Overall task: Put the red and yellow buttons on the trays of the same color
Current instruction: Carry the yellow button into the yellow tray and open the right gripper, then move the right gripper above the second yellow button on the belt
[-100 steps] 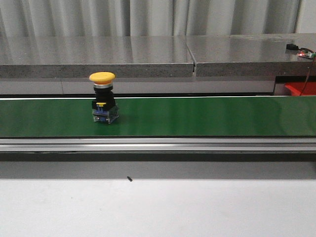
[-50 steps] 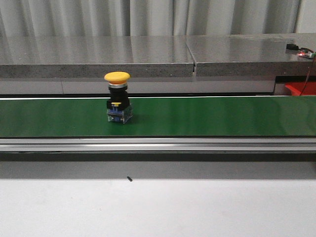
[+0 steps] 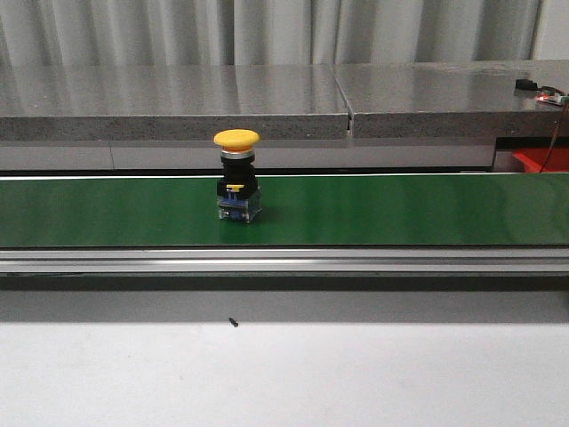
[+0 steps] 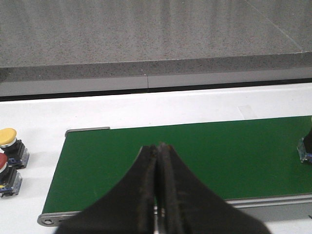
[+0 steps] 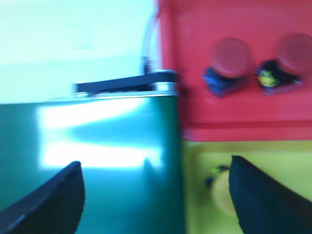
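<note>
Yellow button [image 3: 237, 174] stands upright mid green belt [image 3: 400, 209], no tool near. Right tool [image 5: 156, 195] is spread over belt end by red tray [image 5: 234, 107] & yellow tray [image 5: 204, 195]; left tool [image 4: 157, 195] pressed together. Grab button's black body square-on, w/ cap kept upright.

Right wrist view blurred, glare bleaching the green belt [image 5: 97, 141].

Count of buttons and trays, by kind.
Yellow buttons: three, seen on the green conveyor belt [image 3: 400, 209] [image 3: 237, 176], beside its end [image 4: 10, 144], and in the yellow tray [image 5: 224, 192]. Red buttons: three [image 5: 229, 66] [image 5: 287, 61] [image 4: 6, 173]. Trays: one red [image 5: 234, 117], one yellow [image 5: 204, 161].
</note>
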`<state>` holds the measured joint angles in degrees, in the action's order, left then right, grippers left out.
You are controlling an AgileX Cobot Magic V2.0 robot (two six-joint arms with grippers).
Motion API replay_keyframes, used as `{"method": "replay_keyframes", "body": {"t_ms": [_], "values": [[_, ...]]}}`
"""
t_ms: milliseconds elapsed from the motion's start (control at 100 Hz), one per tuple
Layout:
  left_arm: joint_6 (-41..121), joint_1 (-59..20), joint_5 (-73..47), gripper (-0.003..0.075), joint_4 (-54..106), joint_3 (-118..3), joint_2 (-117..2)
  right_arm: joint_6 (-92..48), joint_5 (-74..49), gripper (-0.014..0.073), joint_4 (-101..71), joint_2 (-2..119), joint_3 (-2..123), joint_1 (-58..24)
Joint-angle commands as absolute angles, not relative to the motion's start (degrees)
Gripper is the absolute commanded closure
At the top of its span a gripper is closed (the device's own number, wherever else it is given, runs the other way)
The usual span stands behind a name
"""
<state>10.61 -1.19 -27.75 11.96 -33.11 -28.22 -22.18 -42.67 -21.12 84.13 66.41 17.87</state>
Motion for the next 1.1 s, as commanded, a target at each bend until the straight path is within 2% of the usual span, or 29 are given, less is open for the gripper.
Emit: {"method": "replay_keyframes", "body": {"t_ms": [0,230,440,840,1090], "values": [[10.5,-1.5,-23.1,0.0741,12.5,-34.7,-28.5,-23.3,-43.9,-0.001,-22.2,80.0,67.7,13.1],[10.5,-1.5,-23.1,0.0741,12.5,-34.7,-28.5,-23.7,-43.4,-0.0008,-22.1,79.6,67.7,-1.5],[10.5,-1.5,-23.1,0.0741,12.5,-34.7,-28.5,-23.7,-39.8,-0.0008,-21.6,80.8,67.7,-10.9],[10.5,-1.5,-23.1,0.0741,12.5,-34.7,-28.5,-23.7,-36.2,-0.0008,-21.7,86.9,67.9,-19.6],[10.5,-1.5,-23.1,0.0741,12.5,-34.7,-28.5,-23.7,-36.5,-0.0008,-22.3,90.8,70.7,-21.9]]}}
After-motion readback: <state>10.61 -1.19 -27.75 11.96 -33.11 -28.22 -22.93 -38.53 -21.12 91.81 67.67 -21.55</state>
